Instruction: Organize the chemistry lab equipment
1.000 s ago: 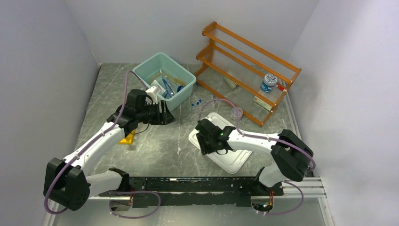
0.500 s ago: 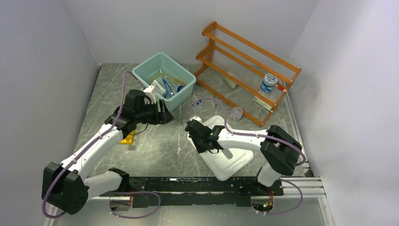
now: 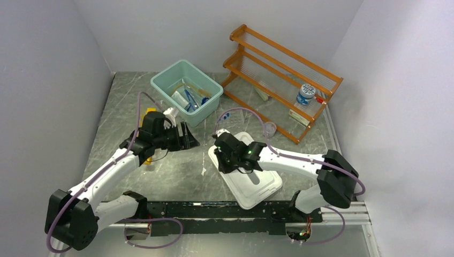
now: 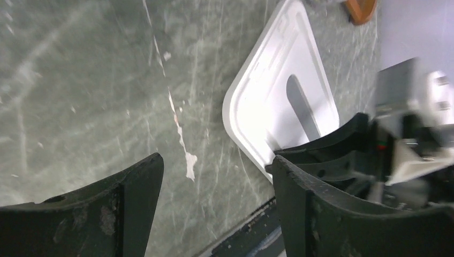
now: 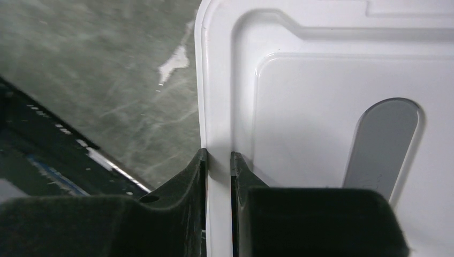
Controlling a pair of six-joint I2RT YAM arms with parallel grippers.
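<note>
Several items already lie in the teal bin (image 3: 168, 70) beyond my left tool (image 4: 214, 166), whose jaws stand apart and empty. My right tool (image 5: 218, 159) is clamped on the rim of the white lid (image 5: 321, 80). Beyond it blue-capped vials (image 3: 225, 115) lie loose on the bench (image 3: 176, 171), so I judge much remains.

Blue-framed goggles (image 3: 190, 99) lie jumbled with other small items in the teal bin (image 3: 209, 110), just beyond the left claw (image 4: 214, 166). Several blue-capped vials (image 3: 225, 115) lie on the table (image 3: 176, 176) beyond the right claw (image 5: 218, 158). The small jar (image 3: 305, 93) stands upright on the orange shelf (image 3: 278, 51), well off to that claw's right.
</note>
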